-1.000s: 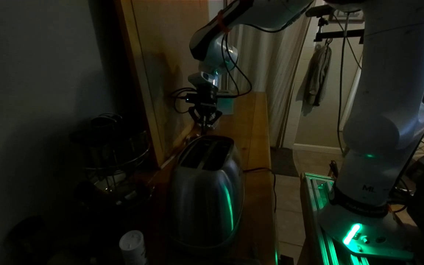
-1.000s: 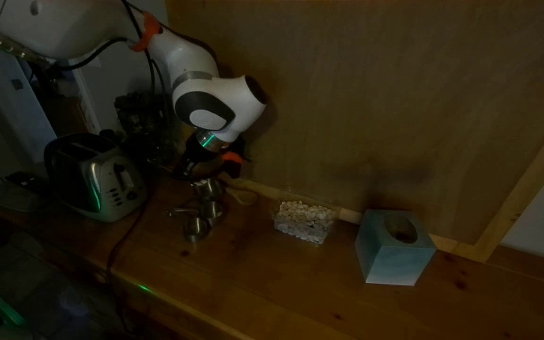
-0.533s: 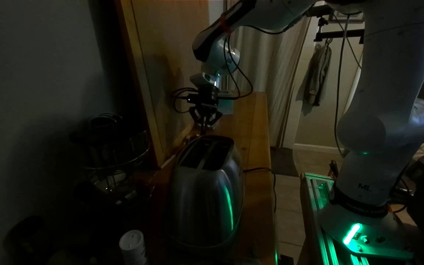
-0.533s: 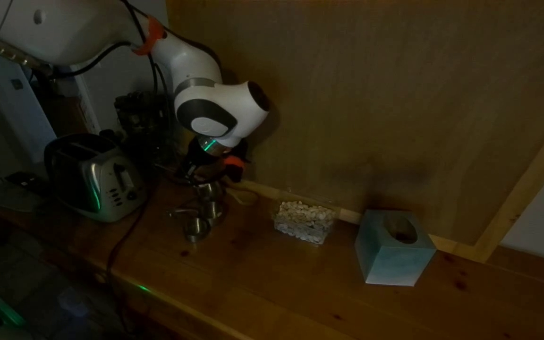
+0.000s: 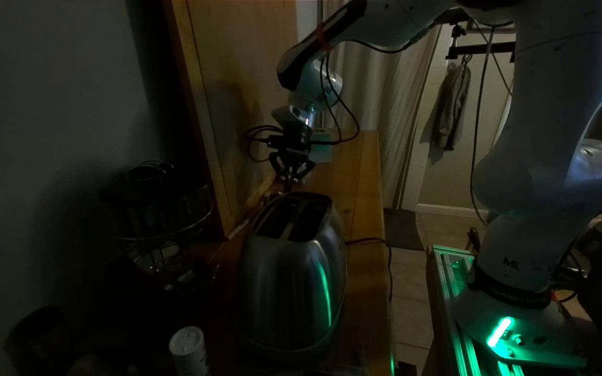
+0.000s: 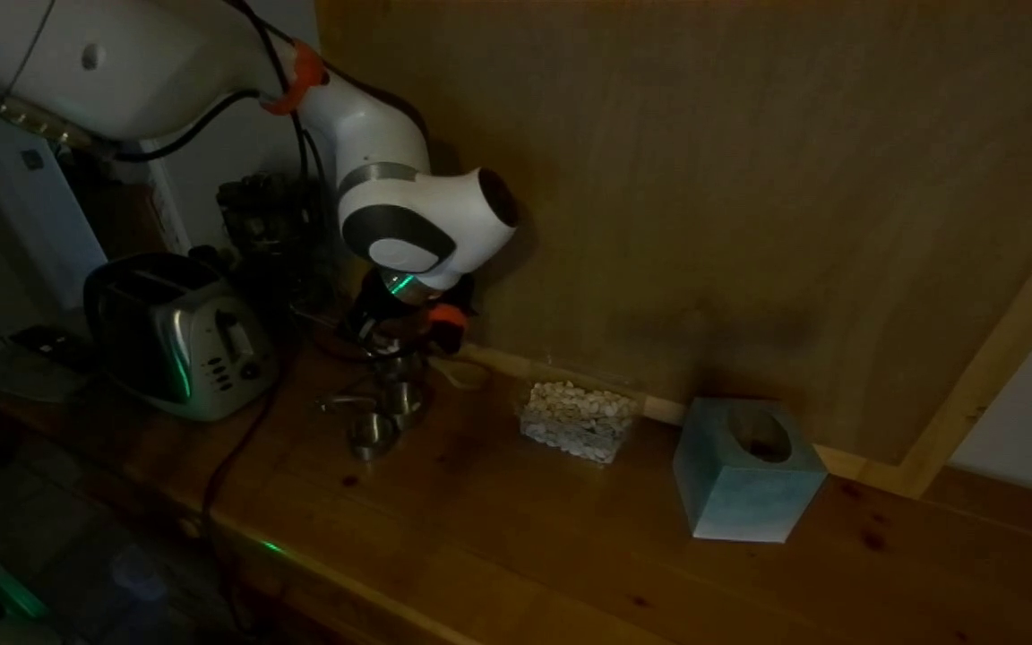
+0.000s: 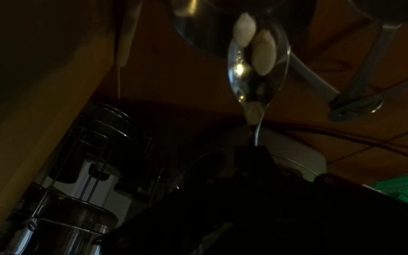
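Observation:
My gripper [image 7: 254,156] is shut on the handle of a shiny metal spoon [image 7: 237,79], whose bowl points away from the fingers in the wrist view. Two pale bean-like pieces [image 7: 263,53] lie in the bowl, and another pale piece [image 7: 253,112] sits by the neck. Behind the bowl in that view is a metal measuring cup [image 7: 204,33], which the spoon tip overlaps; whether they touch I cannot tell. In an exterior view the cup [image 6: 399,365] stands just under the dark gripper, close to two smaller metal cups [image 6: 373,436]. The fingers themselves are very dark.
A steel toaster [image 5: 293,287] stands beside the gripper, its cord hanging over the counter edge. A clear container of pale pieces [image 6: 579,421], a blue tissue box [image 6: 749,493] and a wooden spoon [image 6: 460,373] line the wooden panel [image 6: 704,224]. A wire rack [image 5: 168,230] is nearby.
In an exterior view the arm and gripper have come down a little and shifted slightly right, toward the measuring cups. The gripper stays shut; the cups, container and toaster have not moved.

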`<state>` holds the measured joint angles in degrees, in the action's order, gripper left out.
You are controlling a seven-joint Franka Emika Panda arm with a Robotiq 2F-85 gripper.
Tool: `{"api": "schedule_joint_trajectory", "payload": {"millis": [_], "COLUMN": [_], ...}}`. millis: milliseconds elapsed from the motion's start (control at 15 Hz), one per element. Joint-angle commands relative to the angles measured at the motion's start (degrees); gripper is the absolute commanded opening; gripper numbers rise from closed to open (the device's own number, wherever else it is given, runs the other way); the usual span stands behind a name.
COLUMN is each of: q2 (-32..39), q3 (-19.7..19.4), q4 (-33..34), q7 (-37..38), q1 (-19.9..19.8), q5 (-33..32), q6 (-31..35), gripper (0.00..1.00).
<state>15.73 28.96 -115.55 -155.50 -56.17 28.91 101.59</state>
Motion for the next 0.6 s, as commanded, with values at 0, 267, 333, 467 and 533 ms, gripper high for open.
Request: {"api": "schedule_joint_trajectory", "payload": {"millis": [0,267,333,467,533], "q2": [2.28,3.44,3.68,3.67,3.27], "q3": [5.25,9.27,10.14,10.76,10.43], "q4": [0.71,-0.59,-0.86,-2.17,-3.16], "q7": [-1.53,-1.5,-1.49,-1.5,-1.5], "q1": [-5.08,-8.86,-9.68,-10.74,-10.77], "q5": [-0.75,-0.19,-0.22,0.65,1.01], "q6": [0.58,5.07,6.09,8.7,9.62], "gripper": [0.02,0.02,0.02,0.02,0.02]}}
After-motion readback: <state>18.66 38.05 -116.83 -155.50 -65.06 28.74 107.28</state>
